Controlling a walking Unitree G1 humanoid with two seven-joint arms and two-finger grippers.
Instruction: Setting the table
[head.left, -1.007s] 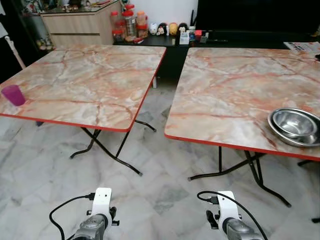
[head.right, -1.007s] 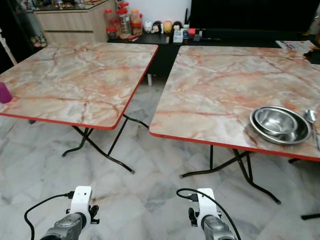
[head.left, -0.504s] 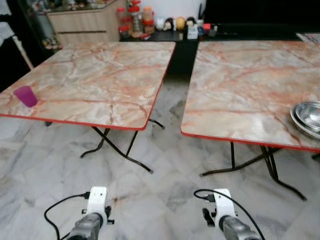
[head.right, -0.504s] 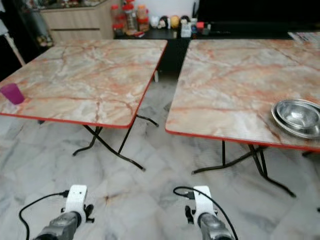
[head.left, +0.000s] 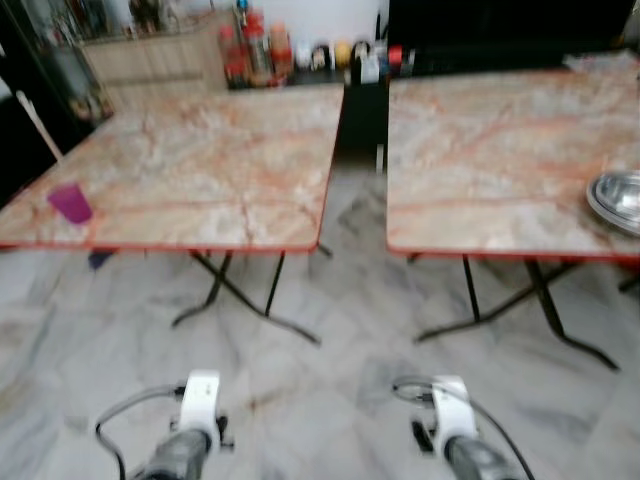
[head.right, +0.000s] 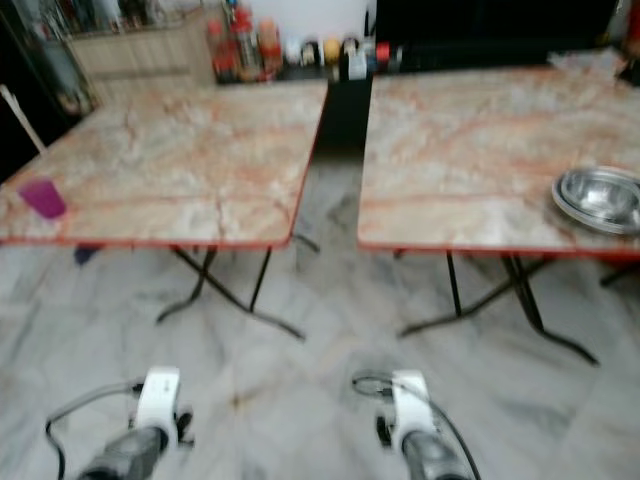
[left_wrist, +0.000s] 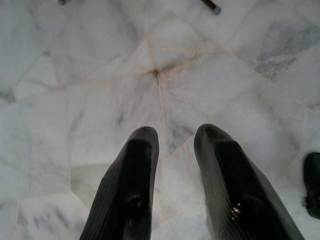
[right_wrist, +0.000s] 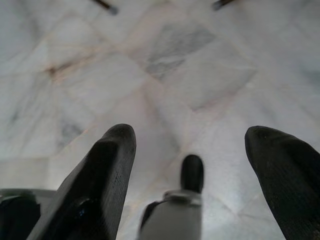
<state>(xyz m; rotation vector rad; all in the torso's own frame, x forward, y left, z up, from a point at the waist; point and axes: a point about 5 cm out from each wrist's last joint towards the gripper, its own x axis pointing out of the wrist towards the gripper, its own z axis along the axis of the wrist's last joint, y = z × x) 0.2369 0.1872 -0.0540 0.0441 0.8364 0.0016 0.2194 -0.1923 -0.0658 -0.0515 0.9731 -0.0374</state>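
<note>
Marble floor (head.left: 330, 330) fills lower frame, blurred; I'm walking. Cup (head.left: 70, 203) mid-left, bowls (head.right: 600, 198) right edge, on separate worktops. Left pincer (left_wrist: 172, 150) slightly parted, right pincer (right_wrist: 190, 150) wide, both empty, hanging idle.

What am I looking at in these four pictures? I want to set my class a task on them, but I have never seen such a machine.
This is a humanoid robot that walks about a home; its job here is setting the table. Two pictures come from the twin cameras in its head, looking forward and down, a little blurred. They show two marble-patterned folding tables. The left table carries a purple cup near its edge. The right table carries a metal bowl. Shelves with jars and small items stand behind. At the bottom of these pictures you see the robot's two silver arms hanging over the marble floor.

The other two pictures come from cameras on the wrists, looking along each gripper's two black fingers at the floor. The left gripper has its fingers slightly apart; the right gripper is wide open. Neither holds anything.
</note>
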